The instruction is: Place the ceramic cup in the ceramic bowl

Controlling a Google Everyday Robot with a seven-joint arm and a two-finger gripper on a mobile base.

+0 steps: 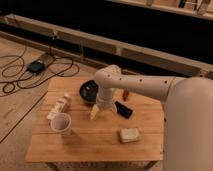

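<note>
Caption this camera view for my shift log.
Gripper low over the wooden table, to the right of the white ceramic cup and at the front right of the dark ceramic bowl; cup stands outside the bowl.

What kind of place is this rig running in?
Probably a lab or test space: loose cables and a small box on bare floor, one wooden table of props. The gripper hangs over it near the ceramic bowl.

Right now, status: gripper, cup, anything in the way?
Gripper over table, just in front of ceramic bowl, apart from ceramic cup. Cup upright, outside bowl. White bottle lies close behind cup.
</note>
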